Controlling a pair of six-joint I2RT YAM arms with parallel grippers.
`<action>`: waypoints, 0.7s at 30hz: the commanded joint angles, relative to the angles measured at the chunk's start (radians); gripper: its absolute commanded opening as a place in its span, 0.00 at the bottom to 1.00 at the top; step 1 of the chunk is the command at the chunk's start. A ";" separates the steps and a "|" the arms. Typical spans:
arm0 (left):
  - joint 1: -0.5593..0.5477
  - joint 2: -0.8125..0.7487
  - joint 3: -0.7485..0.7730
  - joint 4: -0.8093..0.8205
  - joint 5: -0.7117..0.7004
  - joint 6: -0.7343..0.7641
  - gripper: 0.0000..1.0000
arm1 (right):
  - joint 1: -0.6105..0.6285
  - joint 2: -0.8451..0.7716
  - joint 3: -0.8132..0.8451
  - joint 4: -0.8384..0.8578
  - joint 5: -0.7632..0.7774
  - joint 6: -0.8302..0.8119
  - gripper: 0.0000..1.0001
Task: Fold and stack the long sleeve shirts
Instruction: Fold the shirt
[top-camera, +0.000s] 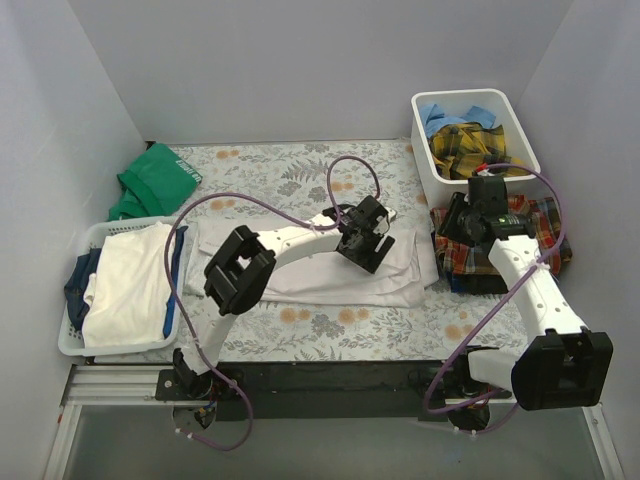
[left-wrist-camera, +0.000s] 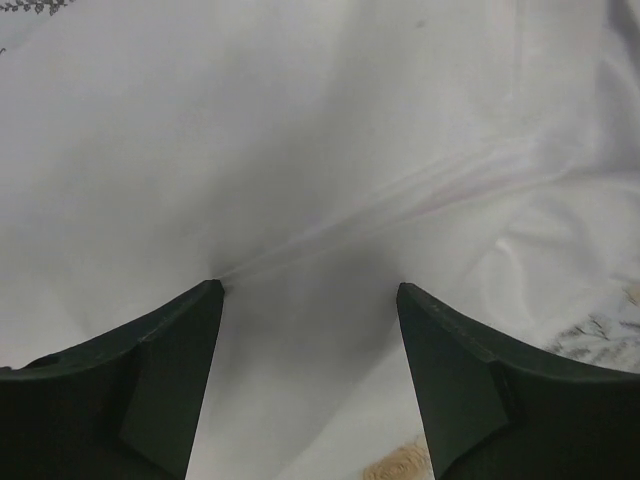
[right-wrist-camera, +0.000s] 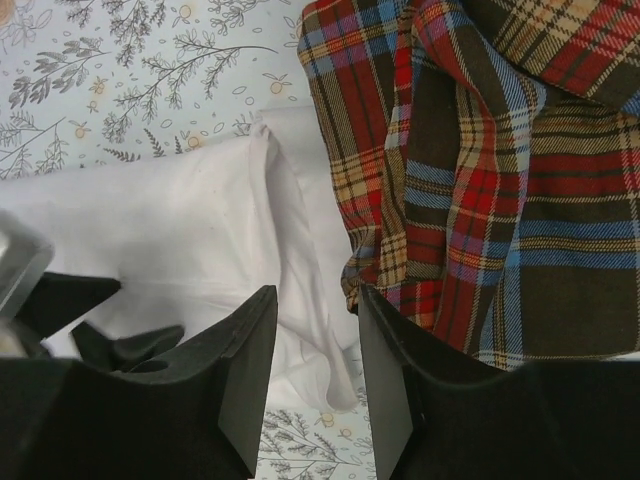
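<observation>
A large white shirt (top-camera: 320, 270) lies folded flat in the middle of the floral table cover (top-camera: 330, 325). My left gripper (top-camera: 366, 240) hovers over its right part, open; in the left wrist view the gripper (left-wrist-camera: 310, 290) has only the white shirt (left-wrist-camera: 300, 150) below and nothing between its fingers. A red-orange-navy plaid shirt (top-camera: 520, 245) sits bunched at the right. My right gripper (top-camera: 458, 225) stands over its left edge. In the right wrist view that gripper (right-wrist-camera: 317, 295) is open, with the white shirt (right-wrist-camera: 180, 220) on its left and the plaid shirt (right-wrist-camera: 500, 180) on its right.
A white bin (top-camera: 520, 130) at the back right holds a yellow-dark plaid shirt (top-camera: 470, 145) and a light blue shirt (top-camera: 445, 115). A white basket (top-camera: 75, 340) at the left holds white and blue cloth. A green garment (top-camera: 155, 180) lies at the back left.
</observation>
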 joint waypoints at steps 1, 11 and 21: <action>-0.001 0.080 0.080 -0.023 -0.180 0.029 0.70 | -0.020 -0.042 -0.001 -0.009 -0.015 -0.003 0.47; 0.072 0.310 0.276 -0.147 -0.488 -0.086 0.72 | -0.042 -0.028 0.016 -0.010 -0.070 -0.042 0.46; 0.298 0.538 0.686 -0.129 -0.332 -0.167 0.75 | -0.040 0.010 0.016 -0.015 -0.235 -0.104 0.45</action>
